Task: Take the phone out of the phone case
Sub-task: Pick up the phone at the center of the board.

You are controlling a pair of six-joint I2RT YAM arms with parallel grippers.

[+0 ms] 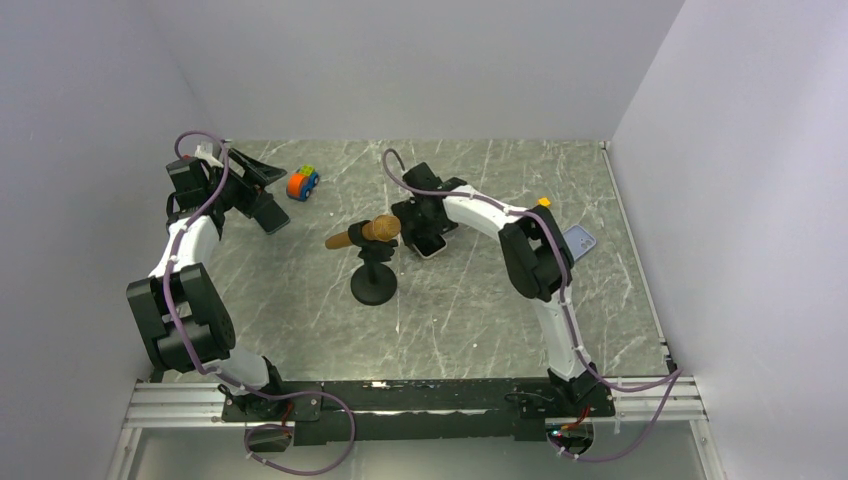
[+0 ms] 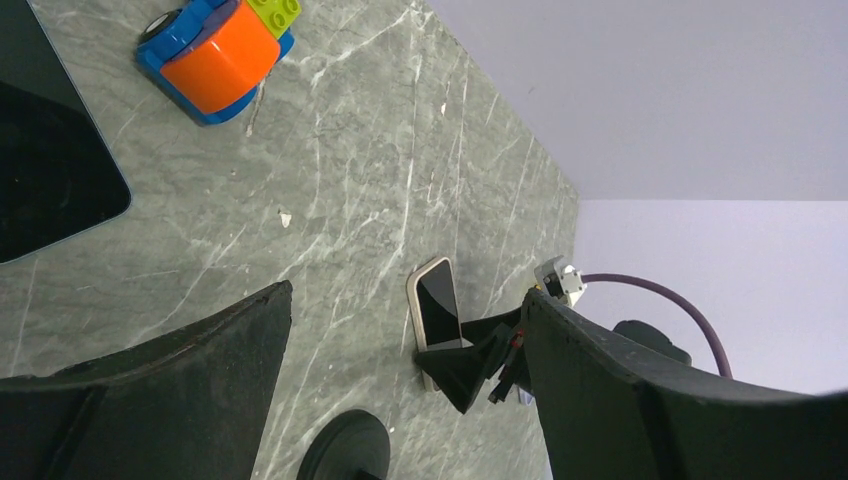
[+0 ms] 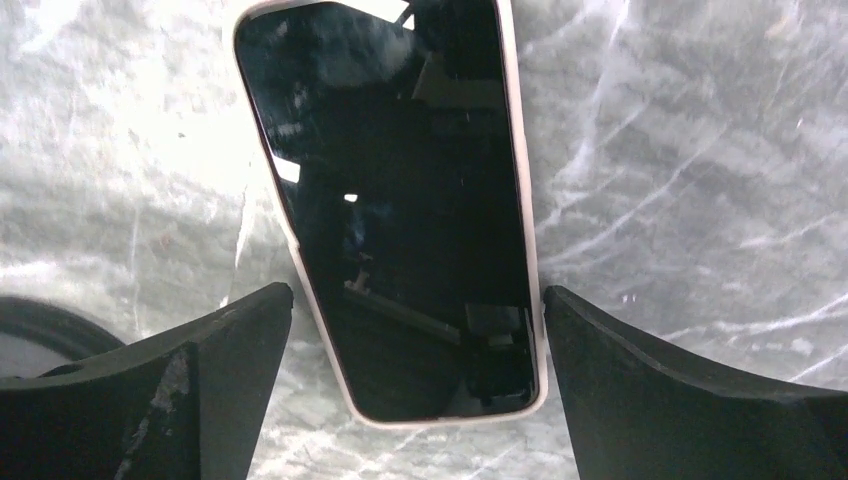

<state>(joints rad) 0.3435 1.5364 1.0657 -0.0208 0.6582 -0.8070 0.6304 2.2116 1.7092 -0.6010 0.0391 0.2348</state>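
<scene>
The phone (image 1: 432,246) lies flat, black screen up, with a pale rim around it; I cannot tell whether that rim is the case. My right gripper (image 1: 425,235) is open and hangs right over it. In the right wrist view the phone (image 3: 400,200) fills the middle, its near end between the two fingers of my right gripper (image 3: 416,291), neither touching it. The phone shows small in the left wrist view (image 2: 437,305). My left gripper (image 1: 255,188) is open and empty at the far left, and shows open in its own view (image 2: 408,290).
A brown microphone-like object (image 1: 365,234) sits on a black stand with a round base (image 1: 373,288), just left of the phone. An orange and blue toy (image 1: 303,183) lies at the back left. A flat black slab (image 2: 50,160) lies by the left gripper. A pale blue case-like piece (image 1: 579,240) lies at the right.
</scene>
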